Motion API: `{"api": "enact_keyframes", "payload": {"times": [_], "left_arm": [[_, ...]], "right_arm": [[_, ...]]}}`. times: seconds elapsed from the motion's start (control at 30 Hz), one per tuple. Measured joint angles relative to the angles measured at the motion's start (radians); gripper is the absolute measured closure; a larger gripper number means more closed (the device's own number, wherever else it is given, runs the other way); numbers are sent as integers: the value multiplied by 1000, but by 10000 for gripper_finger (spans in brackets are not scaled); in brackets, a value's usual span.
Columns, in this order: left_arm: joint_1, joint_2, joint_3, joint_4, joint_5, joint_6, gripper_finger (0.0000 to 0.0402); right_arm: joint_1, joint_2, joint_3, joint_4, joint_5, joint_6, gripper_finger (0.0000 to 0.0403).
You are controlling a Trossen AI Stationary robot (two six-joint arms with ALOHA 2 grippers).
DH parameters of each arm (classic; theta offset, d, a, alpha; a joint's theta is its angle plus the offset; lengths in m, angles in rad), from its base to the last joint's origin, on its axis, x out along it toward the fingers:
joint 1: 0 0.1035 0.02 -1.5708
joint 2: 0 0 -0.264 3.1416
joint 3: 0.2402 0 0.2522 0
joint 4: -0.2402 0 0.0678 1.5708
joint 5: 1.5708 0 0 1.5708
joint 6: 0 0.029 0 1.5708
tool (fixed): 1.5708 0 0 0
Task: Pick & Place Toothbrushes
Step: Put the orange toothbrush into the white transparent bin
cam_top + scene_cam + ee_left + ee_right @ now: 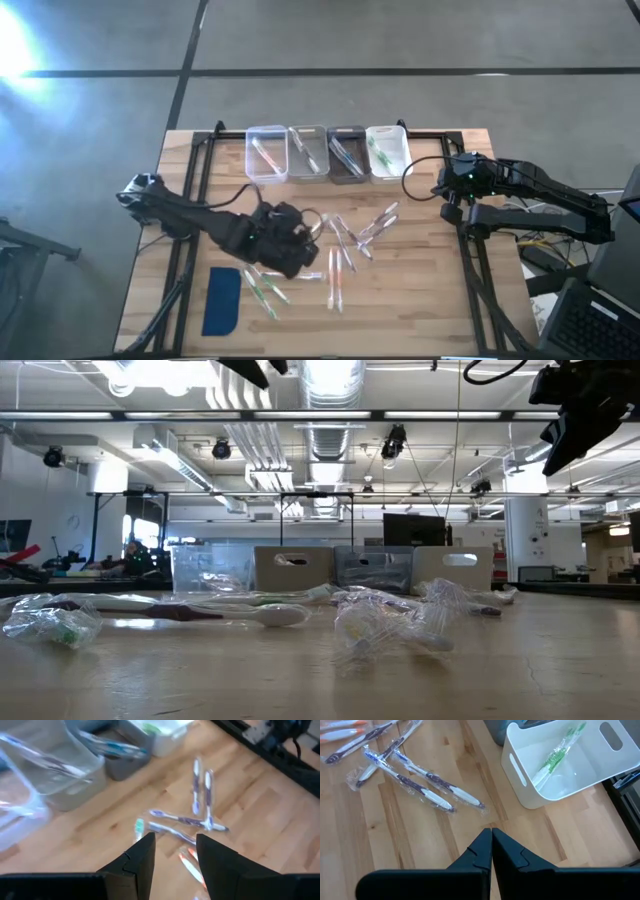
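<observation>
High view: we see the wooden slatted table (420,300) with four small rectangular plastic bins in a row along its far edge: a clear bin (266,153), a beige bin (307,152), a dark grey bin (346,153) and a white bin (387,151), each holding at least one toothbrush. The thin pale wrapped toothbrushes (345,245) lie scattered at mid-table, with a few green-accented ones (265,292) nearer the front edge beside a flat dark-blue rounded pad (222,300). The left gripper (300,240) hovers over the scatter; in its wrist view we see its fingers (142,857) parted and empty. The right gripper (491,851) hangs near the white bin, fingers pressed together, holding nothing.
</observation>
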Motion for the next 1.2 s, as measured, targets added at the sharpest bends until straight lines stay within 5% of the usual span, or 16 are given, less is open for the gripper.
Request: {"api": "enact_keyframes", "payload": {"times": [0.17,0.33,0.43,0.8,0.97,1.2], "left_arm": [[-48,-22,-3,-77,-104,-17,264],[-72,-22,-12,-49,59,2,266],[-87,-21,-32,-37,73,58,266],[-87,-13,-67,284,119,911,266],[-87,-13,-67,427,144,1113,266],[-55,0,-47,515,309,1280,266]], "right_arm": [[0,0,0,0,0,0,394],[0,0,0,0,0,0,394],[0,0,0,0,0,0,394],[0,0,0,0,0,0,394],[0,0,0,0,0,0,394],[0,0,0,0,0,0,394]]}}
